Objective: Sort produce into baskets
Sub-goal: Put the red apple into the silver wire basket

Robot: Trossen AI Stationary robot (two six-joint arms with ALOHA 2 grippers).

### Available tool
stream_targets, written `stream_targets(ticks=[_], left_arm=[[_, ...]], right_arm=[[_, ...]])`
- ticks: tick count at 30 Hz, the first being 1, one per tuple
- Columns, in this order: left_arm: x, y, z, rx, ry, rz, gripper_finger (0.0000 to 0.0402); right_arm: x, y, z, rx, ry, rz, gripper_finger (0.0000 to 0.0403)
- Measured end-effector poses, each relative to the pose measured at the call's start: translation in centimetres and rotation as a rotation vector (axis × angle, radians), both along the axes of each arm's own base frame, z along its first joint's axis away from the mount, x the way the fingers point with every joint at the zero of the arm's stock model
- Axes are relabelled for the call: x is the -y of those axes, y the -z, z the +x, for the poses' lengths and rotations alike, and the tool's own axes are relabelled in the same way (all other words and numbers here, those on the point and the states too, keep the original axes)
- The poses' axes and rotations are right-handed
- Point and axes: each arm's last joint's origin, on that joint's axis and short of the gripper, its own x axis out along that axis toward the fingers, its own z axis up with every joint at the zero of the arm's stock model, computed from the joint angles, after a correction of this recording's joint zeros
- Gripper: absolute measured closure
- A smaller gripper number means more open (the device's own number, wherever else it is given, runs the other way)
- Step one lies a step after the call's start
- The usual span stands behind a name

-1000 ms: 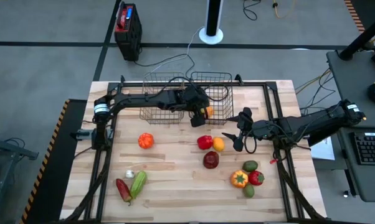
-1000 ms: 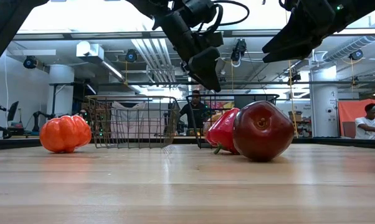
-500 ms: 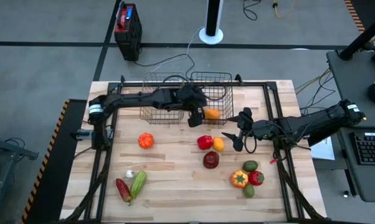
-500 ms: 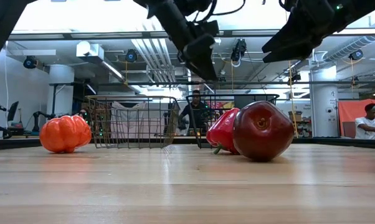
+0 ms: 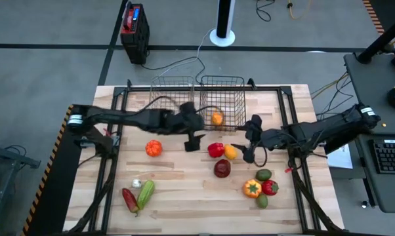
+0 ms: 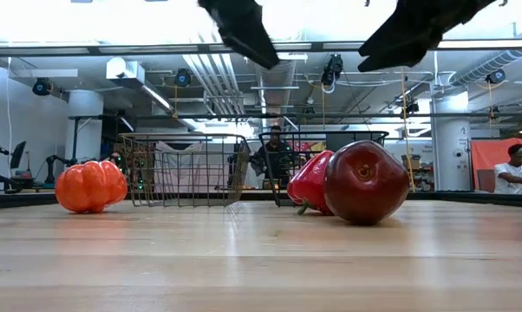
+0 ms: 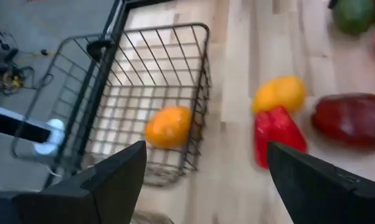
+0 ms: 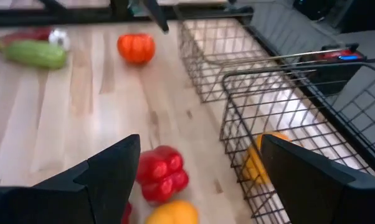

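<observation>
Seen from above, a wooden table (image 5: 184, 190) fills the middle of the frame. At lower left lie a red chilli (image 5: 129, 198), a long green gourd (image 5: 145, 193) and a white garlic bulb (image 5: 136, 183), all close together. Up and to the right sits an orange ribbed tomato (image 5: 153, 148), alone.

The left arm reaches in from the left edge. Its gripper (image 5: 191, 138) hangs above bare wood at centre, just below the baskets, with its fingers spread and nothing between them. It looks free to go for another piece.

Along the upper middle edge stand two wire baskets side by side. The left basket (image 5: 166, 92) looks empty. The right basket (image 5: 225, 90) holds one round orange fruit (image 5: 216, 118) near its lower left corner. Judging by this, sorting has barely begun, since all the other produce lies on the table.

Just below the right basket a red pepper (image 5: 215, 150) touches a yellow fruit (image 5: 230, 152), with a dark red apple (image 5: 222, 168) below them.

The right gripper (image 5: 249, 145) comes in from the right edge and hovers just beside the yellow fruit, fingers open and empty. It seems placed to take that fruit or the pepper.

At lower right, four pieces cluster: a green one (image 5: 264, 174), an orange-yellow pepper (image 5: 252, 189), a red one (image 5: 270, 187) and another green one (image 5: 262, 201).
</observation>
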Motion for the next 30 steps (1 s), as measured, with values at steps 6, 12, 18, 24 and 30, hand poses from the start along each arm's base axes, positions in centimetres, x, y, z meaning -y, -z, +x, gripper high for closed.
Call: stream_targets(ticks=[6,12,18,24,30], left_arm=[[3.3,1.0,-4.4,0.165,0.037,-0.091,0.009],[5.5,2.7,-8.1,0.221,0.067,-0.156,0.009],[6.6,4.0,-9.2,0.208,0.046,-0.24,0.009],[7.3,5.0,-8.8,0.178,0.037,-0.262,0.009],[8.2,5.9,-8.3,0.154,0.056,-0.262,0.009]], right_arm=[[-1.7,-0.6,1.3,-0.149,-0.056,-0.032,0.0078],[-3.5,-1.7,2.9,-0.301,-0.087,0.0,0.0078],[-4.4,-2.2,4.2,-0.486,-0.017,0.167,0.0078],[-5.5,-1.9,4.3,-0.596,-0.006,0.422,0.0078],[-6.6,-1.4,3.3,-0.625,0.139,0.561,0.0078]])
